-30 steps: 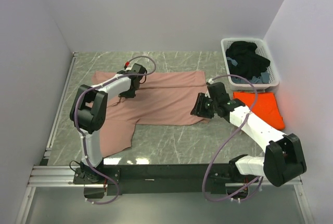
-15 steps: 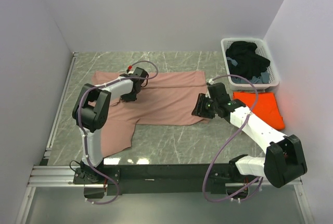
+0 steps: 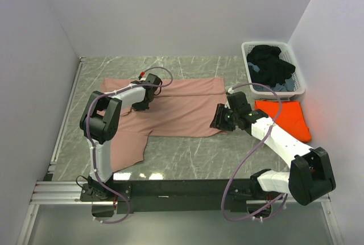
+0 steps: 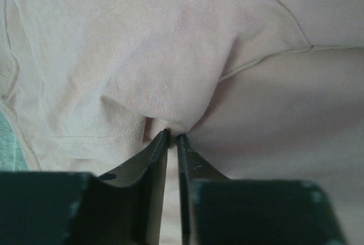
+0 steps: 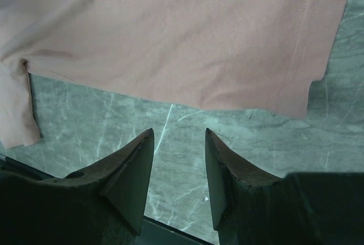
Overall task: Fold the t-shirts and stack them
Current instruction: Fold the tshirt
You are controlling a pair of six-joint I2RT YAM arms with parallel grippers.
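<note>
The dusty-pink t-shirt (image 3: 182, 108) lies spread across the marble table, one sleeve reaching toward the near left. My left gripper (image 3: 141, 106) is down on its left shoulder area. In the left wrist view the left gripper (image 4: 172, 135) is shut on a raised pinch of the pink t-shirt (image 4: 170, 57). My right gripper (image 3: 216, 122) hovers at the shirt's near right corner. There the right gripper (image 5: 179, 132) is open over bare marble, just short of the pink t-shirt's hem (image 5: 170, 40). The orange t-shirt (image 3: 287, 117) lies folded at the right.
A white laundry basket (image 3: 245, 57) with dark clothes (image 3: 270, 63) stands at the back right, behind the orange t-shirt. White walls close in the table (image 3: 187, 160) on the left, back and right. A metal rail (image 3: 62, 137) runs along the left edge.
The left gripper lowered slightly onto the pink t-shirt, then closed on a pinch of fabric. The right arm has barely moved and its jaws stay apart.
</note>
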